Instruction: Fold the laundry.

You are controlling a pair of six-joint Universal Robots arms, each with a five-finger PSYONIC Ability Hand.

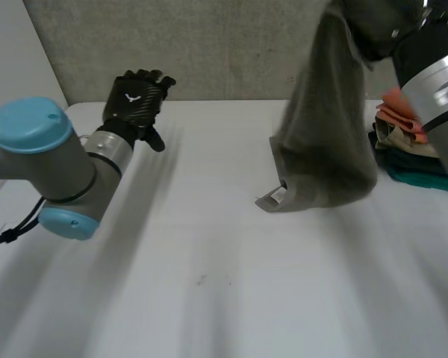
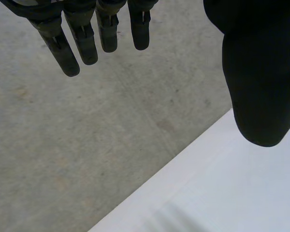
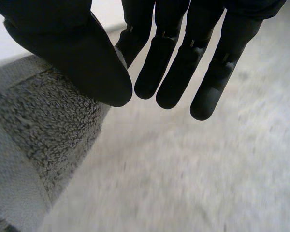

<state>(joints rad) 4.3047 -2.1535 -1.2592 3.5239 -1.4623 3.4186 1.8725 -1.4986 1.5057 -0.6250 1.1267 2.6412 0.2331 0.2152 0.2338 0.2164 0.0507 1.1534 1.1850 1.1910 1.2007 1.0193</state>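
Observation:
A grey towel (image 1: 328, 149) hangs from the upper right down to the white table (image 1: 209, 283), and its lower edge with a small tag rests on the tabletop. My right hand (image 3: 87, 63) is shut on the towel (image 3: 34, 125), pinching its top edge between thumb and fingers; the right arm (image 1: 437, 86) comes in from the right. Far from the cloth, my left hand (image 1: 138, 101) stands open above the table's back left edge. In the left wrist view its fingers (image 2: 87, 43) are straight and its thumb (image 2: 261, 87) is spread, with nothing between them.
A pile of folded clothes (image 1: 403, 142) in orange, beige, dark and teal lies at the table's right edge behind the towel. A grey wall (image 1: 209, 45) runs along the table's back edge (image 2: 183, 183).

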